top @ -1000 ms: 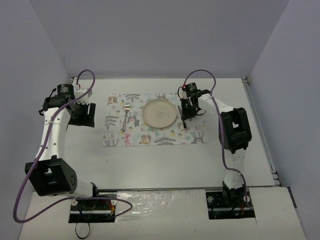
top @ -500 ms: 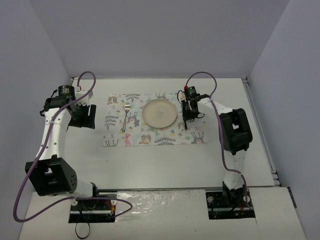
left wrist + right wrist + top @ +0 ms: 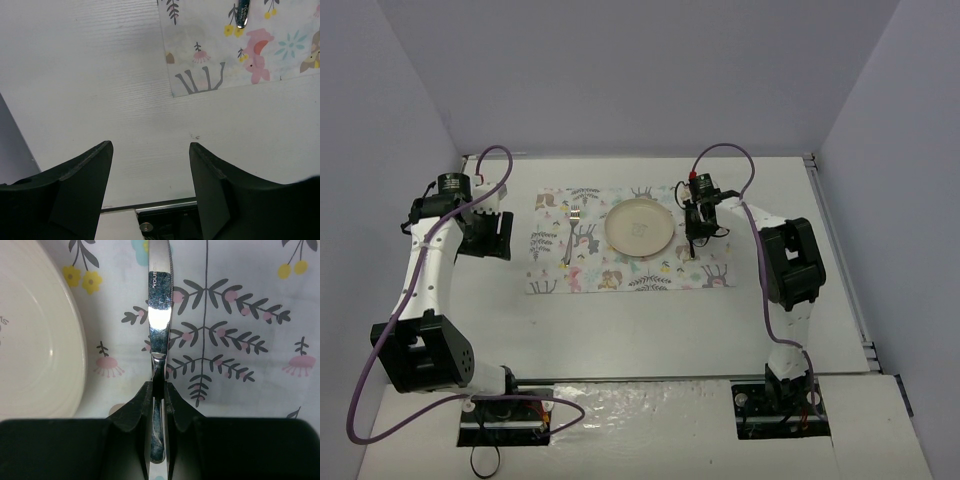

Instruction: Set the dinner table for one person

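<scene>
While right claw point(image 3: 158, 390) is clamped on knife point(image 3: 160, 300) by its handle, left claw point(image 3: 150, 150) hangs agape.
Big off-white dinner table point(image 3: 650, 320) carries everything; printed cloth point(image 3: 620, 275) lies toward its far edge. 1 plate point(image 3: 639, 227) sits by cloth's far edge, w/ only its faint centre print showing. Fork point(image 3: 570, 235) lies left of plate, knife just beside plate's right rim. Knife's handle end shows between claw's fingers; can't tell if blade touches cloth. Left claw is over bare table off cloth's left edge.
</scene>
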Tool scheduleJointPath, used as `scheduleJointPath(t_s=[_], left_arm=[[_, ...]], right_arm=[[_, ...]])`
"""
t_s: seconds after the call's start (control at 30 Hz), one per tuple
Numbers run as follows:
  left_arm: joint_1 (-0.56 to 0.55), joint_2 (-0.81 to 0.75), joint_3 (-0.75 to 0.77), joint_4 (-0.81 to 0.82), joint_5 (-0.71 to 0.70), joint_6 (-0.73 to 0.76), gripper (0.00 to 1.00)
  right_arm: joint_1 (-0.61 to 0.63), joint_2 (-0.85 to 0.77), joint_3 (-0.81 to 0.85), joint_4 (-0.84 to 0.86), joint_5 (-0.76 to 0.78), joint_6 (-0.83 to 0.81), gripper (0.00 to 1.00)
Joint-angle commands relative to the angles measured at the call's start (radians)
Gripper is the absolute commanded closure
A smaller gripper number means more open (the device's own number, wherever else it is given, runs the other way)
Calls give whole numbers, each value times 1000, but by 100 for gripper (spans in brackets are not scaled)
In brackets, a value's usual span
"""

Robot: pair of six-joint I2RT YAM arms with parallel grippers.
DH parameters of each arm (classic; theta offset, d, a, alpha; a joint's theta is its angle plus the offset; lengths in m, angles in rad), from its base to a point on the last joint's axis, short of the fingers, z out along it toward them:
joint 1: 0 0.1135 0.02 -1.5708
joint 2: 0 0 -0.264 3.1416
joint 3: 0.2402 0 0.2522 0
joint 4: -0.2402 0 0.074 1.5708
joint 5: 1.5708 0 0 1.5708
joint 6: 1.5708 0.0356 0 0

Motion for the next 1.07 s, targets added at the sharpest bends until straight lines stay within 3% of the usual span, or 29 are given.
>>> scheduleJointPath(t_s=[0.0,0.1,0.2,0.23,0.27,0.33,0.6,0.8,0.93,1.03], left_arm=[[2,-22,11,23,6,13,40],[2,-23,6,30,3,13,40],[2,-25,0,35,7,15,40],[2,-25,-5,38,9,15,40],[2,-25,-7,40,10,16,40],[2,-27,-11,45,9,18,40],[3,-83,-61,132,-39,60,40],[19,-251,-164,317,7,41,40],[44,-368,-220,424,22,17,36],[54,-453,-252,469,36,17,34]], right_arm=[[12,-24,46,38,34,-8,100],[14,-19,48,50,42,-12,97],[24,-16,61,45,37,-41,71],[30,-18,62,43,38,-69,52],[40,-26,60,43,62,-87,43],[62,-47,55,46,119,-117,36],[102,-252,112,31,133,-278,30],[106,-481,179,75,297,-444,26],[105,-667,53,192,440,-497,17],[86,-765,4,182,461,-534,19]])
